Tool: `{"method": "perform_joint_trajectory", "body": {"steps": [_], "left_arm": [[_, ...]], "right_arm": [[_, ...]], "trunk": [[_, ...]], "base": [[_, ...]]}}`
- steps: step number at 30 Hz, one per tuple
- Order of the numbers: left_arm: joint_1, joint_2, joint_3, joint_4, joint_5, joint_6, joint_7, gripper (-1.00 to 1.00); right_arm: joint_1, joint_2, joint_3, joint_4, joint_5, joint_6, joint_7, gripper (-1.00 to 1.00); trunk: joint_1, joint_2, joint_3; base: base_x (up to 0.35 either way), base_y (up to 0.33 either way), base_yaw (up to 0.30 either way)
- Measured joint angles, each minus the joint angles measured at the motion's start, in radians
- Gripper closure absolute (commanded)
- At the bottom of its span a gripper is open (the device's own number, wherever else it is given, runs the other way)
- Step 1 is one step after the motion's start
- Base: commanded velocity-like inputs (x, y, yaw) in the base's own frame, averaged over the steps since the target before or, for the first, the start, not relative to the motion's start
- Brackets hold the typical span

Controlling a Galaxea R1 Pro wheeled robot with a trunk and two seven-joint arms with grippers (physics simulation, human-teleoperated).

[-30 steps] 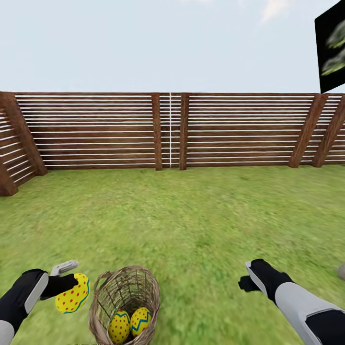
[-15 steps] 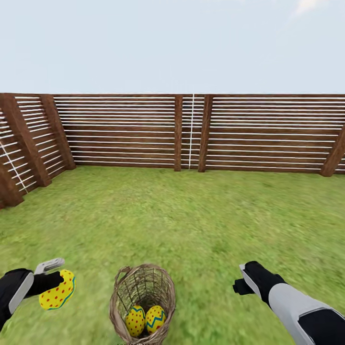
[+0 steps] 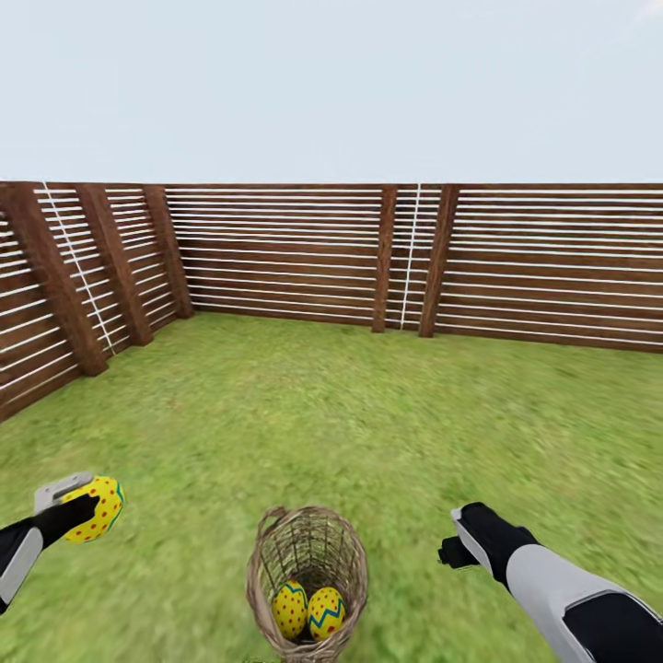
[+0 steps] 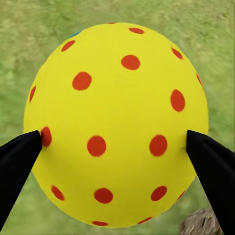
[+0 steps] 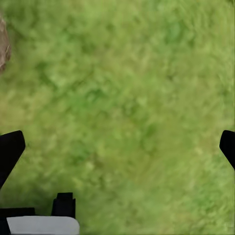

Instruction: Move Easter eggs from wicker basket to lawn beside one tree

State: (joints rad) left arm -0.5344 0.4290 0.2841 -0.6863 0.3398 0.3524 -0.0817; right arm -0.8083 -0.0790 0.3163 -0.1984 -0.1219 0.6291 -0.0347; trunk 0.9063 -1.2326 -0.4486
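My left gripper [image 3: 81, 505] is shut on a yellow egg with red dots [image 3: 96, 507], held above the lawn [image 3: 304, 414] to the left of the wicker basket [image 3: 309, 543]. In the left wrist view the egg [image 4: 115, 122] sits between both black fingers [image 4: 17, 164], with the left gripper [image 4: 115, 139] closed around it. Two more yellow eggs [image 3: 308, 612] lie side by side in the bottom of the basket. My right gripper [image 3: 458, 543] hangs open over bare grass right of the basket, and the right wrist view shows the right gripper [image 5: 117, 147] with its fingers wide apart. No tree is in view.
A dark brown slatted fence [image 3: 276, 249] closes off the far side and the left side of the garden, meeting in a corner at the left. Open grass stretches from the basket to the fence. A brown edge [image 4: 203, 223] shows beside the held egg.
The whole view has swung to the left, so fence and basket shifted right in the picture. The held egg now sits farther from the basket. The dark leaf patch at top right has left the picture.
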Motion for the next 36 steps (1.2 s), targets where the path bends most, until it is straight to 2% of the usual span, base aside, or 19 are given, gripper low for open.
{"method": "perform_joint_trajectory", "body": {"steps": [5,6,9,10,13,18,20,22,24,26,29,36], "left_arm": [[0.0,-0.002,0.002,-0.011,0.006,-0.026,0.0,1.0],[0.0,-0.006,0.003,-0.009,0.006,-0.067,0.0,1.0],[0.0,-0.011,0.004,0.014,0.003,-0.225,0.002,1.0],[0.0,-0.013,0.004,0.023,0.004,-0.25,0.002,1.0],[0.0,-0.041,0.003,0.033,0.002,-0.276,0.002,1.0],[0.0,-0.051,0.005,0.033,0.0,-0.291,0.002,1.0],[0.0,-0.052,0.006,0.028,0.001,-0.36,0.002,1.0],[0.0,-0.053,0.006,0.014,0.0,-0.403,0.002,1.0],[0.0,-0.059,0.006,-0.028,0.001,-0.417,0.002,1.0],[0.0,-0.097,0.003,-0.057,0.001,-0.419,0.002,1.0],[0.0,-0.123,0.003,-0.094,0.001,-0.42,0.001,1.0],[0.0,-0.138,0.007,-0.098,0.0,-0.42,-0.001,1.0]], "right_arm": [[0.0,0.028,0.001,0.005,-0.001,0.0,0.001,-1.0],[0.0,0.038,0.001,0.022,-0.001,-0.001,0.001,-1.0],[0.0,0.045,0.0,0.036,0.001,-0.001,0.001,-1.0],[0.0,0.046,0.0,0.037,0.001,-0.001,0.001,-1.0],[0.0,0.049,0.001,0.04,0.001,-0.001,0.002,-1.0],[0.0,0.072,0.002,0.045,0.0,0.0,0.005,-1.0],[0.0,0.087,0.004,0.064,0.0,0.0,0.005,-1.0],[0.0,0.096,0.024,0.073,0.0,-0.001,0.006,-1.0],[0.0,0.1,0.044,0.075,0.0,-0.002,0.008,-1.0],[0.0,0.101,0.048,0.075,0.0,-0.002,0.008,-1.0],[0.0,0.102,0.049,0.076,0.0,-0.005,0.008,-1.0],[0.0,0.102,0.05,0.076,-0.001,-0.016,0.008,-1.0]], "trunk": [[-0.019,0.035,0.016],[-0.023,0.042,0.019],[-0.035,0.063,0.028],[-0.038,0.07,0.031],[-0.05,0.091,0.041],[-0.069,0.126,0.056],[-0.077,0.14,0.063],[-0.084,0.154,0.069],[-0.092,0.168,0.075],[-0.1,0.182,0.082],[-0.111,0.203,0.091],[-0.138,0.252,0.113]], "base": [[0.0,0.0,0.291],[0.0,0.0,0.289],[0.0,0.0,0.287],[0.0,0.0,0.286],[0.0,0.0,0.285],[0.0,0.0,0.276],[0.0,0.0,0.263],[0.0,0.0,0.257],[0.0,0.0,0.249],[0.0,0.0,0.239],[0.0,0.0,0.236],[0.0,0.0,0.235]]}}
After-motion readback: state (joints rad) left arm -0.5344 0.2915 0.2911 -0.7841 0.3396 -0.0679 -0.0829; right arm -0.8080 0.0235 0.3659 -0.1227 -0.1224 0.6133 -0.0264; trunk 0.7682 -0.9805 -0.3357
